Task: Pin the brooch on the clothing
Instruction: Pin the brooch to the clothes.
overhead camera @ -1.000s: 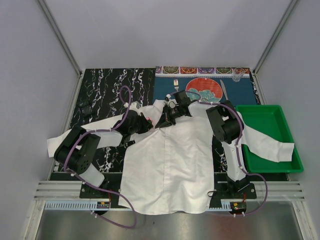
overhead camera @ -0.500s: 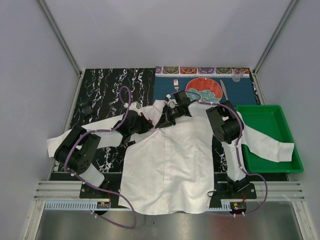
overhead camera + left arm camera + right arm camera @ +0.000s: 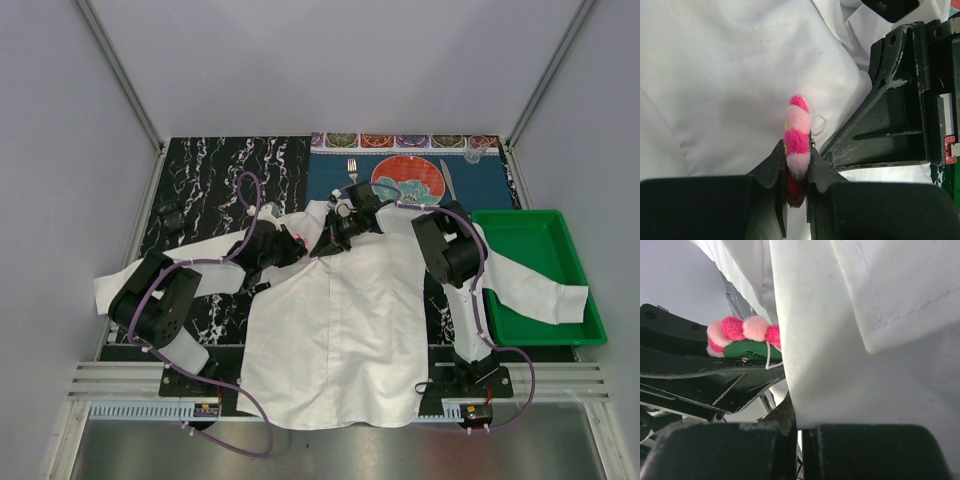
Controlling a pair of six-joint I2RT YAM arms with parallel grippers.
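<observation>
The white shirt (image 3: 340,320) lies spread on the table, collar at the far side. My left gripper (image 3: 297,241) is shut on the pink-and-red flower brooch (image 3: 797,134), held edge-on against the shirt fabric (image 3: 730,75) near the collar. The brooch also shows in the right wrist view (image 3: 745,337), with its green backing and a thin wire loop touching the fabric edge. My right gripper (image 3: 330,240) is shut on a fold of the shirt (image 3: 865,365) by the collar, right beside the left gripper's fingers (image 3: 700,382).
A green tray (image 3: 545,275) stands at the right with a shirt sleeve draped into it. A round red-and-teal plate (image 3: 410,180) with fork and knife sits on the blue mat behind the collar. Black marble-patterned surface (image 3: 210,180) lies at the far left.
</observation>
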